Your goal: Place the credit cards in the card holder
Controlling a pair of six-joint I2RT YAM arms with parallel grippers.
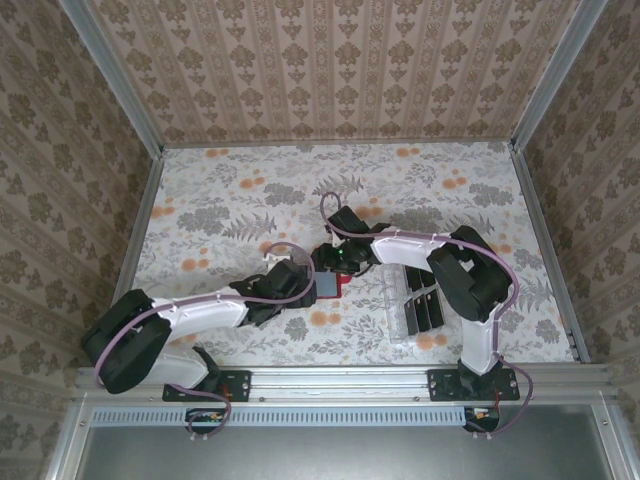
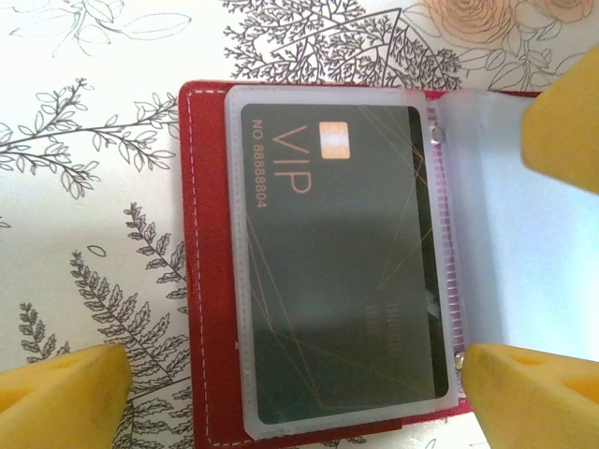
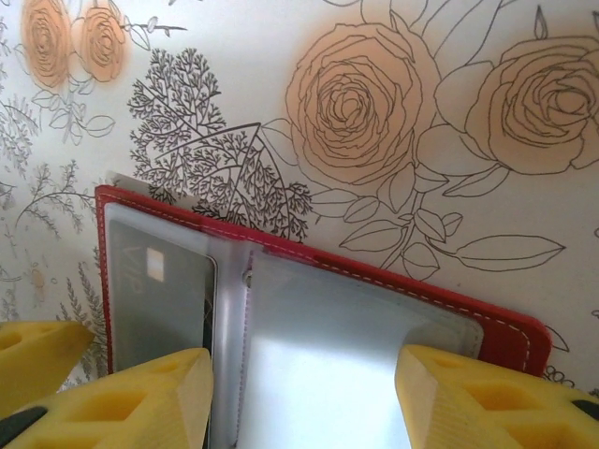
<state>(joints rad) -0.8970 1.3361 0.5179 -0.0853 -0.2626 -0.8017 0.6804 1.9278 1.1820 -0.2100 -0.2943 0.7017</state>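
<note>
**Card holder, open: one card sleeved, others in tray**

1. Left gripper (image 2: 290, 388): lower centre of the top view, over the holder's left leaf. Jaws apart, clamped on nothing.

2. Card holder (image 1: 329, 286): centre of the top view, lying open on the worktop (image 1: 230, 200) with its red cover down, between the two grippers. Judged soft and light. It is likely to slide or fold shut, so pin the cover rather than pinch it.

3. Sleeved credit card (image 2: 337, 271): black, marked VIP, fully inside the left-hand pocket. An empty clear sleeve (image 2: 510, 243) lies just beside it at right of frame. Its mouth cannot be made out.

4. Loose credit cards (image 1: 428, 308): right of centre in the top view, held in a clear tray (image 1: 403, 320), near the holder but apart from it. Judged thin, stiff, light and slick. Best taken across the exposed edges, not lifted off the flat.

5. Right gripper (image 3: 299, 374): just above the holder in the top view. Jaws apart, straddling the empty sleeve.
</note>
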